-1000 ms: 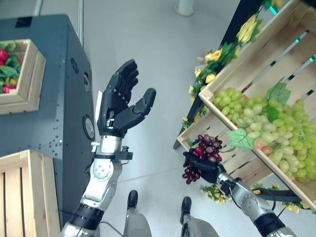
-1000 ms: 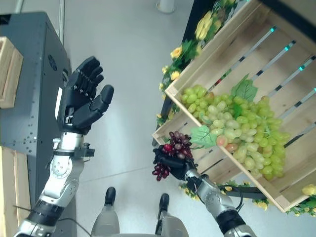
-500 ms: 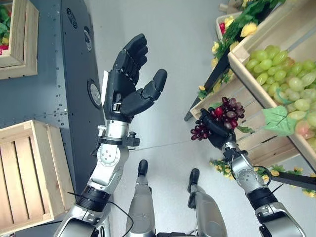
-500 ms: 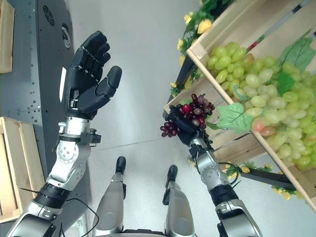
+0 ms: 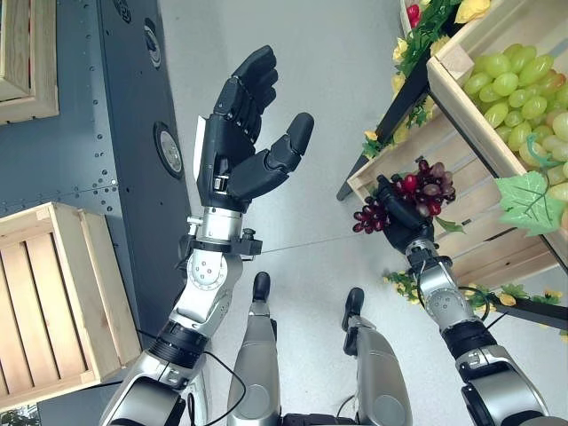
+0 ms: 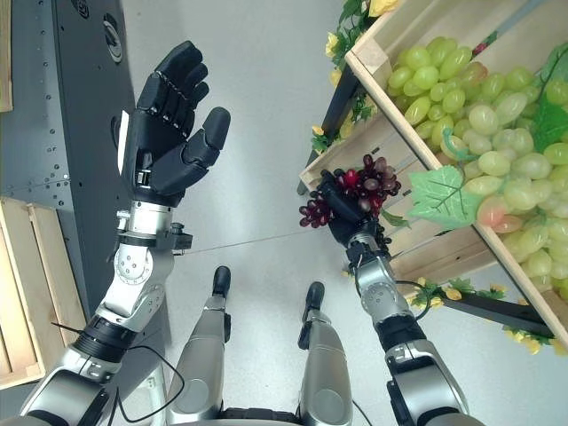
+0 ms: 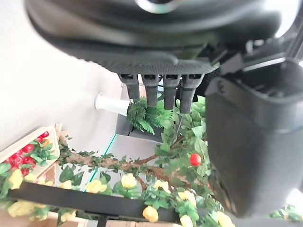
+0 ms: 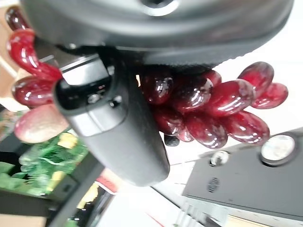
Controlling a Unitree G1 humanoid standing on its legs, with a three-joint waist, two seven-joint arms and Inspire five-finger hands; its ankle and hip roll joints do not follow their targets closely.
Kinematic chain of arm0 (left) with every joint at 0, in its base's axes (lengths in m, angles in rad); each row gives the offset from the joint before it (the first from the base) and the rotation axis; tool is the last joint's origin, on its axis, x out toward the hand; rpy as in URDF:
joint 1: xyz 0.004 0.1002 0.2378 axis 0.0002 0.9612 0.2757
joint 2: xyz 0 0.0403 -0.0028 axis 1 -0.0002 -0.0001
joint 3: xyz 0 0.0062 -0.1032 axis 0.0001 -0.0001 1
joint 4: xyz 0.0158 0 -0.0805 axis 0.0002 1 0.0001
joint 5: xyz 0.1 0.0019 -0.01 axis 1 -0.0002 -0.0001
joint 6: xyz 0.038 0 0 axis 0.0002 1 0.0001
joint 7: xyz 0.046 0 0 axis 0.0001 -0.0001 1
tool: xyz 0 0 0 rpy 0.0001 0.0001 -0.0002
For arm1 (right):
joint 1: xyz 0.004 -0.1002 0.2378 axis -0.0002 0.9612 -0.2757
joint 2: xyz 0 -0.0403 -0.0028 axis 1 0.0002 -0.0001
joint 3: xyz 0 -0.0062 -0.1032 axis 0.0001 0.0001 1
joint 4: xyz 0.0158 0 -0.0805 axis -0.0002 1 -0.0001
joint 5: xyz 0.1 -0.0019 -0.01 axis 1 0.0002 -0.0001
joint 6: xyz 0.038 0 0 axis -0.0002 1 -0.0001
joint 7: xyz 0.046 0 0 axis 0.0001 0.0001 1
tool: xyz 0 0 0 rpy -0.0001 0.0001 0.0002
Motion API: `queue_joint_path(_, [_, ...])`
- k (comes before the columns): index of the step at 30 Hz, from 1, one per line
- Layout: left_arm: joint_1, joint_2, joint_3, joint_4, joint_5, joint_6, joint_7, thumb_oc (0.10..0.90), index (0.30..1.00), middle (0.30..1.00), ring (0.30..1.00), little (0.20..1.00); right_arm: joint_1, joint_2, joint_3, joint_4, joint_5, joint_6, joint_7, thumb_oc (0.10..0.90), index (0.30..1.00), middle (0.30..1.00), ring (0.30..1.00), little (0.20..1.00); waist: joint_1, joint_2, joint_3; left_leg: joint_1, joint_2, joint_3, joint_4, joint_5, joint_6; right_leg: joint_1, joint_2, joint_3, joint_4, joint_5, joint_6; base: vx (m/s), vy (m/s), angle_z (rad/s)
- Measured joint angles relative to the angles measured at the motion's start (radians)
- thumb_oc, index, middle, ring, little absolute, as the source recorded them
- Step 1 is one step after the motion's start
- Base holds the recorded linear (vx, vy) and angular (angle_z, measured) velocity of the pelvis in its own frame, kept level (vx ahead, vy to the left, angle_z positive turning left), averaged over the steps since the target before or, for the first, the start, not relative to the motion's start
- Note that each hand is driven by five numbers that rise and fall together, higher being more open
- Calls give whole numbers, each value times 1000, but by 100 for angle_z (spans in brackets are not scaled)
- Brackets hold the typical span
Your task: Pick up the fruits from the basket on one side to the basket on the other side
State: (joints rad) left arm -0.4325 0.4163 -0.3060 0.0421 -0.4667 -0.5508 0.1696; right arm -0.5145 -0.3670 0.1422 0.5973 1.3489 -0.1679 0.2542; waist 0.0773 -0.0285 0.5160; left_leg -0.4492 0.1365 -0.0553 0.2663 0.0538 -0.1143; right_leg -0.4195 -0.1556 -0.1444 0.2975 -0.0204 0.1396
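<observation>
In the left eye view, my right hand (image 5: 401,216) is curled round a bunch of dark red grapes (image 5: 417,191), holding it in the air just beside the lower front edge of the tilted wooden crate (image 5: 461,75) that carries the green grapes (image 5: 519,75). My left hand (image 5: 238,151) is raised well apart from that crate, palm facing sideways, fingers straight and holding nothing, in front of the dark grey cabinet (image 5: 106,133). A slatted wooden crate (image 5: 53,302) sits on top of the cabinet. I can read no writing anywhere.

The right eye view gives the same scene, and more of the green grapes (image 6: 497,133) with a large green leaf (image 6: 439,197) near the red bunch.

The left wrist view looks past my straight fingers (image 7: 156,92) to leafy branches with yellow flowers (image 7: 128,182), which the eye views show only at the crate's edge.

The right wrist view shows the glossy red grapes (image 8: 213,111) pressed against my palm, my thumb (image 8: 113,127) across them, and the grey cabinet (image 8: 246,184) beyond.
</observation>
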Motion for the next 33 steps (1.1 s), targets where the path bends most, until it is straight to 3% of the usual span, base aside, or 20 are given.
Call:
queue_joint_path(10, [-8,2,-1,22,-17,0,-17,800,900,900,900,900,-35,-22,-69,29,76,-82,-54,400,300,300,300,300,-4,1,11,-48,-1,-4,32,-7,2,-54,-1,6,44,-14,-4,33,-17,0])
queue_joint_path(26, [-30,31,-18,43,-62,1,-33,800,900,900,900,900,-171,-39,-131,178,71,-105,-253,400,300,300,300,300,-4,4,15,-97,-1,3,47,-6,-2,-122,-2,23,79,-19,-6,8,-5,-1])
queue_joint_path(28, [-40,32,-27,43,-79,1,-41,800,900,900,900,900,-171,-43,-131,185,70,-105,-280,439,359,359,359,359,-5,5,15,-108,-1,3,52,-6,-2,-132,-2,24,81,-19,-6,0,0,0])
queue_joint_path(29, [-47,33,-36,43,-88,1,-42,800,900,900,900,900,-175,-47,-131,195,57,-106,-312,530,495,495,495,495,-4,5,15,-118,-3,3,56,-6,-2,-144,-4,26,89,-19,-6,0,0,0])
queue_joint_path(30, [-49,35,-39,43,-90,1,-44,800,900,900,900,900,-184,-50,-131,207,32,-106,-342,800,900,900,900,900,-4,6,16,-125,-3,3,59,-6,-2,-152,-5,26,92,-19,-6,0,0,0])
queue_joint_path(33, [-50,35,-42,44,-98,1,-49,800,900,900,900,900,-201,-50,-133,236,27,-106,-410,800,900,900,900,900,-4,8,17,-139,-5,3,67,-6,-2,-170,-7,29,107,-20,-5,0,0,0])
